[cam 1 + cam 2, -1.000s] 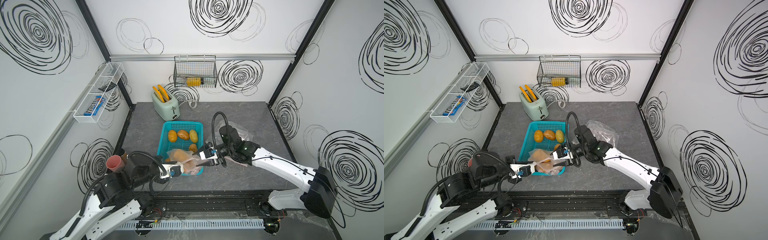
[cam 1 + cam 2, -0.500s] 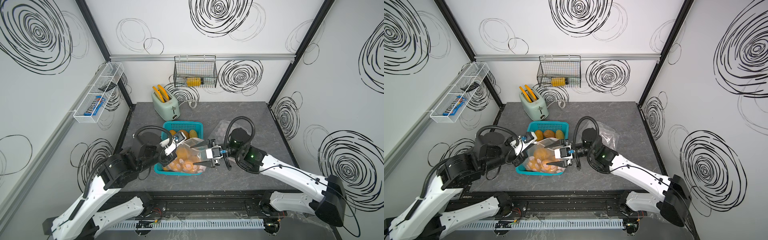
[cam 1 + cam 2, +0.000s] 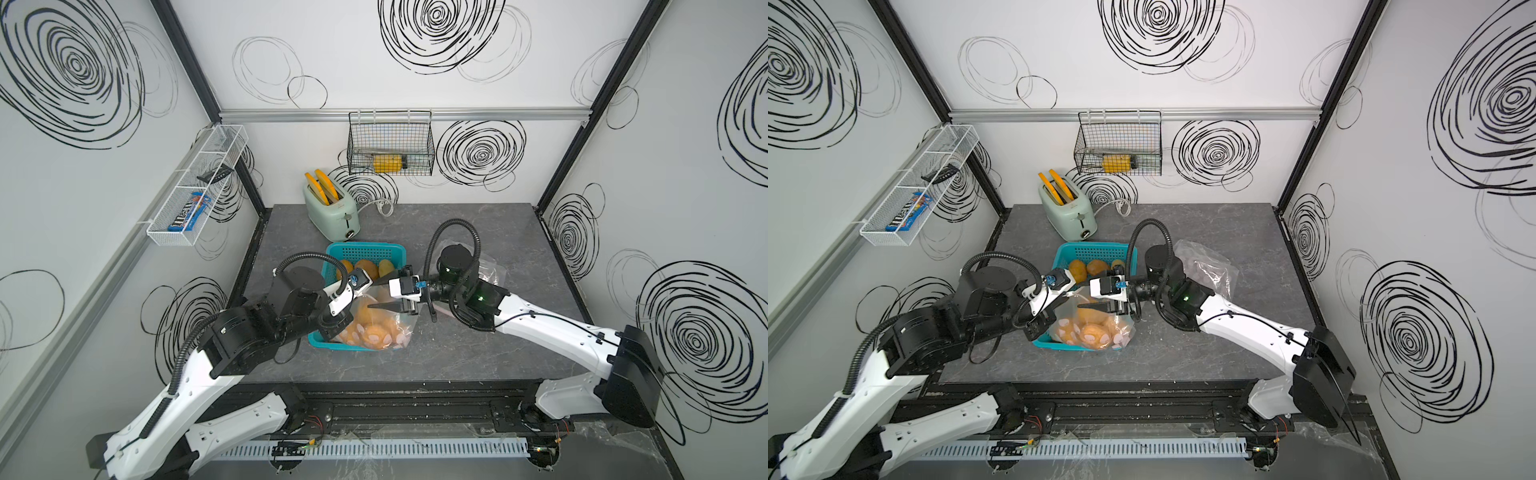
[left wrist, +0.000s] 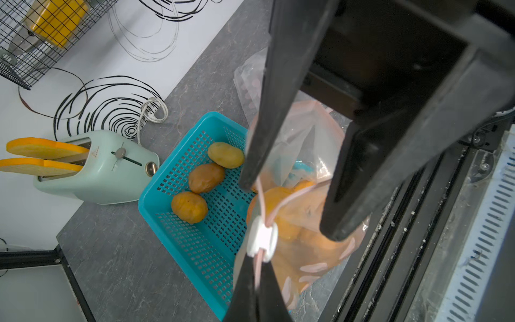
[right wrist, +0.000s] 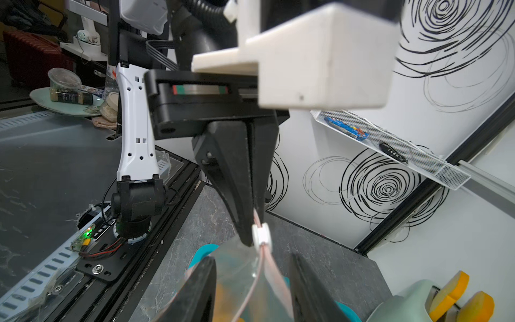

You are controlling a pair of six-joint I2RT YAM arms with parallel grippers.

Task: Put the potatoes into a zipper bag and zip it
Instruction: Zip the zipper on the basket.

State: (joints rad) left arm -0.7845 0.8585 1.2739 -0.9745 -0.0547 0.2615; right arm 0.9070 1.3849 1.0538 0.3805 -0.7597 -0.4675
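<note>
Up comes the zipper bag over the basket. My left fingers pinch its strip by the slider; right fingers gape around it, gotta close squarely, pull straight.

text: "m&m's" | on: blue packet in white wire shelf | toaster logo: unreadable

Left arm and right arm: white link shells, black joint housings. Black ribbed hose loops over each wrist. White camera blocks, blue clips. Left claw, right claw: black tapered wedges. Green LED lit on right arm.
</note>
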